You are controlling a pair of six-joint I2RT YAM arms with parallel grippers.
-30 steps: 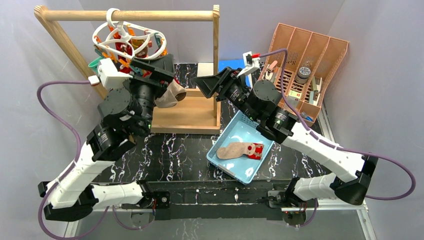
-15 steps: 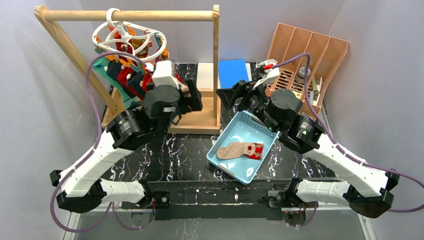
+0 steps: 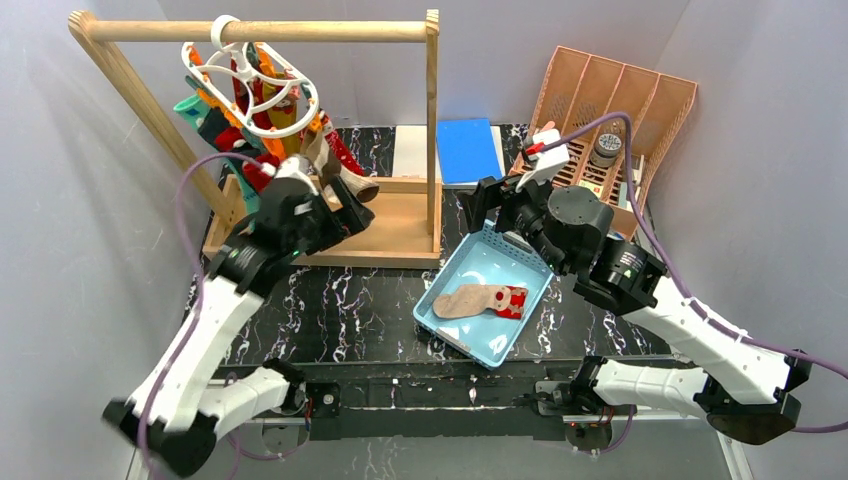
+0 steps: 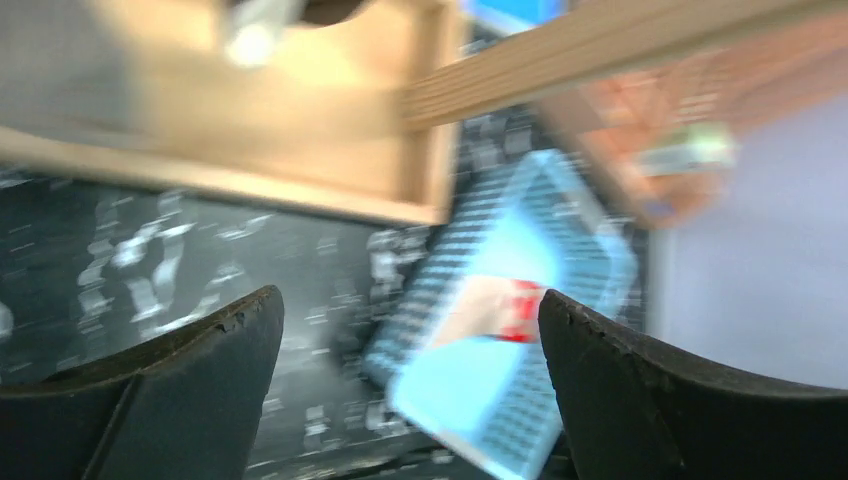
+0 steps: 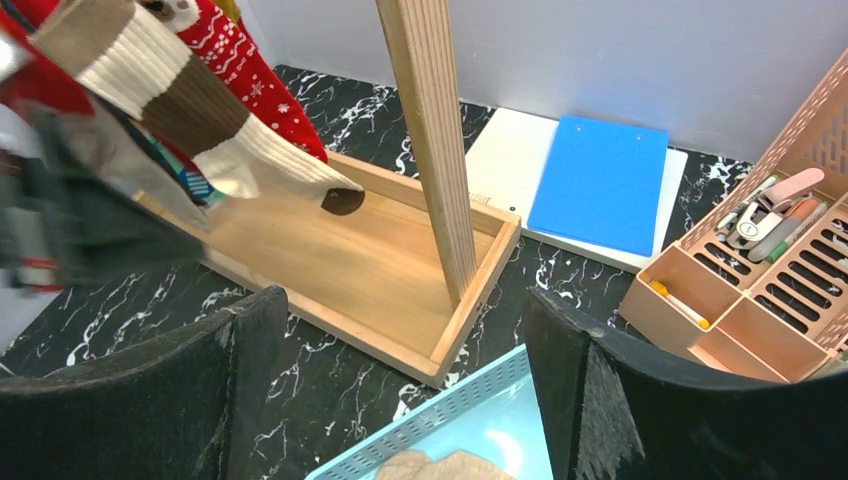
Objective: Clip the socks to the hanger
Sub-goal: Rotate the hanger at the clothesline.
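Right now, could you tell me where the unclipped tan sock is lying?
In the top view, the tan sock lies in the light blue basket, right of centre, beside the wooden rack's base.

Knitted cloth socks (image 5: 180, 95), smooth plastic hanger (image 3: 262, 129), matt wooden frame (image 5: 430, 130), glossy marbled table (image 3: 340, 300).

Behind my left gripper (image 4: 408, 300) everything smears with motion blur. My other views are sharp, bright, evenly lit.

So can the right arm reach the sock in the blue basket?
Probably yes. The right tool is open and empty, close to the far corner of the basket, and the sock lies uncovered inside with nothing above it.
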